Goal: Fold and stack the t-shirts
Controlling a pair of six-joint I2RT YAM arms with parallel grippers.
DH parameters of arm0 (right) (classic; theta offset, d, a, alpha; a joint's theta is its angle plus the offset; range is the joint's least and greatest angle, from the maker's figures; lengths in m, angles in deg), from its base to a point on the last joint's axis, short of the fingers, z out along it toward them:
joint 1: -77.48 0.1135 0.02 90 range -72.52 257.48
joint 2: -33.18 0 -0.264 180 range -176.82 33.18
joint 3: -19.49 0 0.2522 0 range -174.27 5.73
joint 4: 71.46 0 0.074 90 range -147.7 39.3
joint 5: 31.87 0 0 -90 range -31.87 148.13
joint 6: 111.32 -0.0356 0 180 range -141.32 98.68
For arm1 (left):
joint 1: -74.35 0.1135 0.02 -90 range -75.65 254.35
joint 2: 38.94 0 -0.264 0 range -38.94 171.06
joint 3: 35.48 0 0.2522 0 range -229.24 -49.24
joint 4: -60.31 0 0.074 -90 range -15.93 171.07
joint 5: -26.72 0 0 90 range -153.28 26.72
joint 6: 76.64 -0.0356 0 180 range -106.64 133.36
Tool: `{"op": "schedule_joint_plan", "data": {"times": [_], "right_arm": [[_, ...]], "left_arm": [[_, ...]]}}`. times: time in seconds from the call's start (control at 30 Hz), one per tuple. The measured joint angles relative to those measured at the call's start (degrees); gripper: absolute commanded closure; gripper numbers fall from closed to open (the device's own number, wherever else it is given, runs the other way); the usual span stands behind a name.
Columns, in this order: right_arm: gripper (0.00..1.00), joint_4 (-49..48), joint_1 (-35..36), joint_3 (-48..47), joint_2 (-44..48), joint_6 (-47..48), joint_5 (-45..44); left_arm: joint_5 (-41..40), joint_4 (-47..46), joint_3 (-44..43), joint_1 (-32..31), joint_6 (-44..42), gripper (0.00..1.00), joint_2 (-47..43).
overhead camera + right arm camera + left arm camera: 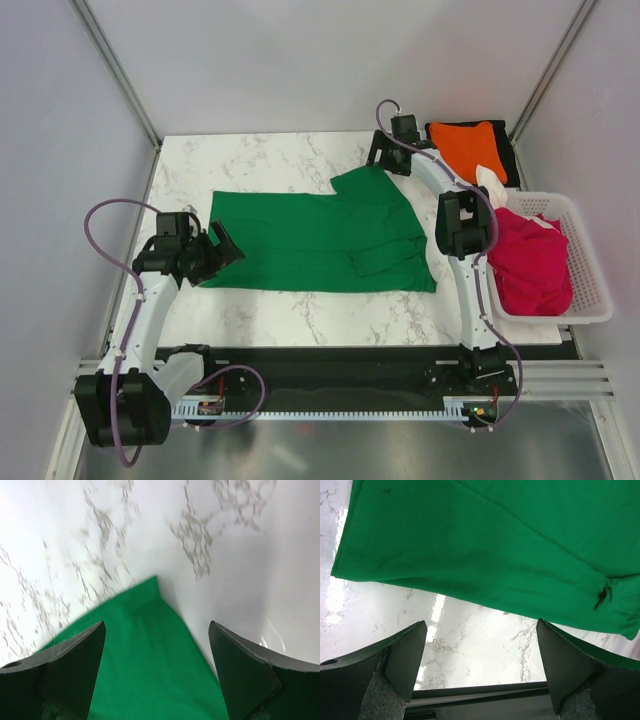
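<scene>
- The green t-shirt [310, 235] lies flat and spread out in the middle of the marble table [250, 160].
- The left gripper [481, 625] is at the shirt's left end. Its fingers are wide apart and hold nothing. The table shows between them, with the green edge just past the tips.
- The right gripper [157, 625] is over the far corner of the green shirt, by a sleeve. Its fingers are wide apart too, and empty.
- The orange t-shirt [468, 143] sits on the black t-shirt [508, 155] at the far right corner.
- A bit of the white t-shirt [490, 182] shows just beside them.
- The red t-shirt [528, 262] is bunched up in the white basket [592, 290] on the right.
</scene>
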Motion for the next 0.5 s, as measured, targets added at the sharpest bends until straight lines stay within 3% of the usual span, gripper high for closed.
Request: {"op": "schedule_joint_plan", "data": {"times": [0.1,0.2,0.4,0.43,0.5], "right_arm": [[0.12,-2.4,0.0,-3.4,-2.9,-0.2,-0.4],[0.21,-4.9,0.0,-4.0,-3.8,-0.7,-0.6],[0.5,-11.3,0.3,-0.2,-3.7,-1.8,0.3],[0.59,-12.7,0.3,0.9,-3.5,-2.0,0.6],[0.65,-15.7,0.4,3.8,-2.6,-2.6,1.1]], "left_arm": [[-0.1,0.0,0.0,-0.5,0.0,0.03,0.2],[-0.6,0.0,0.0,-0.9,0.0,0.03,0.2],[-2.2,0.0,0.0,-2.9,0.0,0.02,0.2],[-2.5,0.1,0.0,-3.4,0.0,0.01,0.2],[-3.0,0.0,0.0,-4.0,0.0,0.01,0.7]]}}
